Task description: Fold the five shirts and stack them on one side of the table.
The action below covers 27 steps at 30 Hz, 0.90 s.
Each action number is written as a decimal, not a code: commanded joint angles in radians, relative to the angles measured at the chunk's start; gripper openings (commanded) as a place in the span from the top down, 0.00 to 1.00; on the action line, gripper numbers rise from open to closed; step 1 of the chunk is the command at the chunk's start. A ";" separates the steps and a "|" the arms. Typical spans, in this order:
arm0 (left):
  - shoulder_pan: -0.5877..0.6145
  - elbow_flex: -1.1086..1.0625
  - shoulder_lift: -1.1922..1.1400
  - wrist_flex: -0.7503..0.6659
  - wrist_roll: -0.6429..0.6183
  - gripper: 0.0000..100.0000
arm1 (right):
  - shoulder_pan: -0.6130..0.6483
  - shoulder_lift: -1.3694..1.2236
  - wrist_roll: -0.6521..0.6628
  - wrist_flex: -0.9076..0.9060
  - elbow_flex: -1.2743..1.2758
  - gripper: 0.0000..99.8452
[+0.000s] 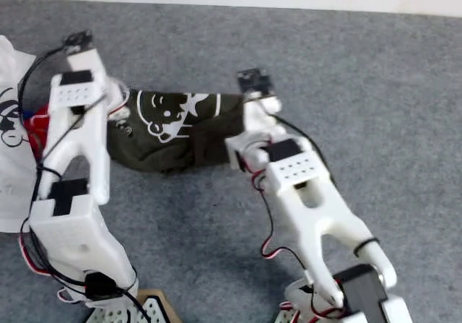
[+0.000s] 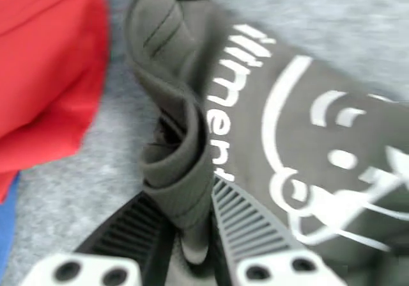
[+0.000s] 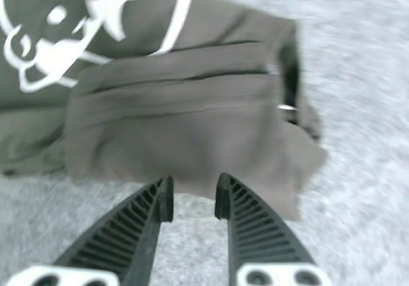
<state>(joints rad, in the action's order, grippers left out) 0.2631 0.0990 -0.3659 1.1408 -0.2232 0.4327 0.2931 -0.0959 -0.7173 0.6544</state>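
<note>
A dark olive shirt [image 1: 173,131] with a white bear print lies bunched on the grey table between the two arms. My left gripper [image 2: 185,193] is shut on a rolled fold of this shirt [image 2: 300,139] at its left edge, next to the red shirt [image 2: 45,75]. At the shirt's right edge [image 3: 192,126], my right gripper [image 3: 193,183] is narrowly open. Its fingertips [image 3: 163,193] are just short of the cloth, with bare table between them.
A pile at the table's left edge holds a white printed shirt [image 1: 11,142], the red shirt [image 1: 36,124] and a strip of blue cloth [image 2: 5,228]. Grey table [image 1: 375,99] stretches bare to the right and in front of the olive shirt.
</note>
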 commanded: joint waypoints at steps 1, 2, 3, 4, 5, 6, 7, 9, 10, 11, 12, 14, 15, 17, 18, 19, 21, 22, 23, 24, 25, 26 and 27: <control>-0.111 0.165 0.018 0.114 0.008 0.99 | -0.065 0.105 -0.048 0.010 0.028 0.88; -0.134 0.194 0.018 0.137 0.008 0.99 | -0.076 0.127 -0.055 0.010 0.045 0.88; -0.159 0.220 0.018 0.157 0.008 0.99 | -0.088 0.147 -0.063 0.010 0.061 0.88; -0.188 0.245 0.018 0.175 0.008 0.99 | -0.101 0.168 -0.069 0.010 0.081 0.88; -0.216 0.268 0.018 0.192 0.006 0.99 | -0.113 0.188 -0.078 0.010 0.099 0.88; -0.246 0.288 0.018 0.207 0.006 0.99 | -0.125 0.209 -0.087 0.010 0.116 0.88; -0.278 0.306 0.018 0.221 0.006 0.99 | -0.137 0.228 -0.092 0.010 0.130 0.88; -0.340 0.337 0.018 0.245 0.005 0.99 | -0.160 0.259 -0.095 0.010 0.156 0.88; -0.372 0.349 0.018 0.258 0.005 0.99 | -0.173 0.272 -0.095 0.010 0.166 0.88; -0.404 0.357 0.018 0.267 0.005 0.99 | -0.185 0.285 -0.095 0.010 0.177 0.88; -0.435 0.363 0.018 0.275 0.006 0.99 | -0.193 0.295 -0.095 0.012 0.186 0.88; -0.489 0.367 0.018 0.284 0.008 0.99 | -0.206 0.308 -0.095 0.012 0.197 0.88; -0.513 0.369 0.018 0.284 0.008 0.99 | -0.209 0.309 -0.095 0.012 0.197 0.88; -0.553 0.369 0.018 0.285 0.008 0.99 | -0.217 0.309 -0.095 0.012 0.197 0.88; -0.572 0.369 0.018 0.287 0.008 0.99 | -0.217 0.309 -0.095 0.012 0.197 0.88; -0.587 0.367 0.018 0.287 0.008 0.99 | -0.217 0.309 -0.095 0.012 0.197 0.88; -0.615 0.367 0.018 0.299 0.008 0.99 | -0.217 0.309 -0.095 0.012 0.197 0.88; -0.628 0.369 0.018 0.310 0.009 0.99 | -0.217 0.308 -0.095 0.012 0.197 0.88; -0.644 0.369 0.019 0.319 0.009 0.99 | -0.217 0.308 -0.095 0.012 0.197 0.88; -0.659 0.375 0.022 0.325 0.009 0.99 | -0.217 0.308 -0.095 0.012 0.197 0.88; -0.674 0.381 0.030 0.336 0.009 0.99 | -0.217 0.308 -0.095 0.012 0.197 0.88; -0.688 0.383 0.039 0.339 0.009 0.99 | -0.217 0.308 -0.095 0.012 0.197 0.88; -0.702 0.384 0.048 0.341 0.009 0.99 | -0.217 0.308 -0.095 0.012 0.197 0.88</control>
<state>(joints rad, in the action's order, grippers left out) -0.3736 0.4319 -0.3659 1.4615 -0.2217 0.2271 0.5662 -0.1788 -0.7173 0.8600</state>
